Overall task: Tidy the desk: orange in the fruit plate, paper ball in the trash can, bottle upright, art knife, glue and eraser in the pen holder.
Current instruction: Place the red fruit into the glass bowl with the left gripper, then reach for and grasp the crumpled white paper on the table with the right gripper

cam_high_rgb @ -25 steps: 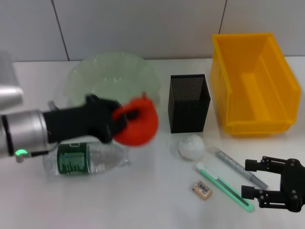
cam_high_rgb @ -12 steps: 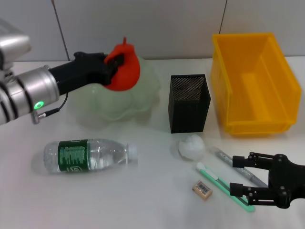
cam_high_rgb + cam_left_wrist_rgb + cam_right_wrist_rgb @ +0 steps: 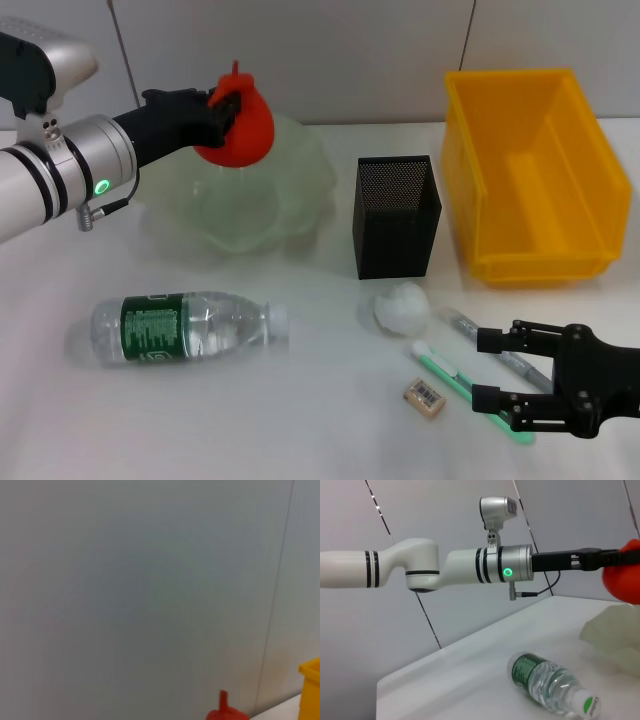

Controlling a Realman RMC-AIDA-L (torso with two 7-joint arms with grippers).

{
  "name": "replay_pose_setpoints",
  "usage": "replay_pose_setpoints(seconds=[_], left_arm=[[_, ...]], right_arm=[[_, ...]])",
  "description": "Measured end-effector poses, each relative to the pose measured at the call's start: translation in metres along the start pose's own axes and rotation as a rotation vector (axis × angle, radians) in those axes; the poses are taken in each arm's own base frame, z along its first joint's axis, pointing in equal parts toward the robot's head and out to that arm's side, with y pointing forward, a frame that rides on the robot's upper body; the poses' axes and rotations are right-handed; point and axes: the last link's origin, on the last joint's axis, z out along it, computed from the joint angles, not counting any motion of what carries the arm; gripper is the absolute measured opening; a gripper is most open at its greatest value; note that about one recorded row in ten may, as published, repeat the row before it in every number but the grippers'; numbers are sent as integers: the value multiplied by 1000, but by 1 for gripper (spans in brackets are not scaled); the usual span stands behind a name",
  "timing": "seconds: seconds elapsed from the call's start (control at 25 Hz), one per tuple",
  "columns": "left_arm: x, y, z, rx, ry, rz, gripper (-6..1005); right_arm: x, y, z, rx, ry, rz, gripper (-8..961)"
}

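Observation:
My left gripper [image 3: 226, 110] is shut on the red-orange orange [image 3: 246, 136] and holds it above the back left part of the pale green fruit plate [image 3: 290, 205]. The orange's tip shows in the left wrist view [image 3: 223, 708]. The bottle [image 3: 182, 327] lies on its side at the front left, cap to the right. The crumpled paper ball [image 3: 401, 306] lies in front of the black mesh pen holder [image 3: 397, 216]. The green art knife [image 3: 452, 374], the grey glue stick [image 3: 463, 325] and the eraser [image 3: 424, 396] lie at the front right. My right gripper [image 3: 487, 369] is open just right of them.
The yellow trash can [image 3: 535, 170] stands at the back right, beside the pen holder. The right wrist view shows the left arm [image 3: 470, 567] holding the orange [image 3: 625, 577] over the plate [image 3: 615, 630], with the lying bottle [image 3: 547, 685] in front.
My left gripper lifted the orange from beside the bottle to above the plate, then shifted it slightly back and left. My right gripper crept left toward the art knife.

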Motion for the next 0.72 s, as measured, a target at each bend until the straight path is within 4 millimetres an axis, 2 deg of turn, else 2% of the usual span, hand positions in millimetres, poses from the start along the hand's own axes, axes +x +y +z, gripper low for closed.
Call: replay_pose_setpoints(seconds=[0.08, 0.48, 0.6, 0.68, 0.72], left_arm=[[0, -1, 0, 6, 0, -2, 125], [-1, 0, -3, -1, 18, -28, 333], [-1, 7, -15, -85, 48, -11, 450], [-1, 7, -15, -85, 48, -11, 529], [-2, 12, -25, -149, 71, 2, 568]], right_arm=[[0, 0, 1, -1, -1, 2, 777], [-1, -1, 2, -7, -2, -3, 777], [-3, -1, 3, -8, -3, -6, 776], [-4, -1, 3, -10, -3, -11, 776], [-6, -2, 2, -10, -3, -16, 776]])
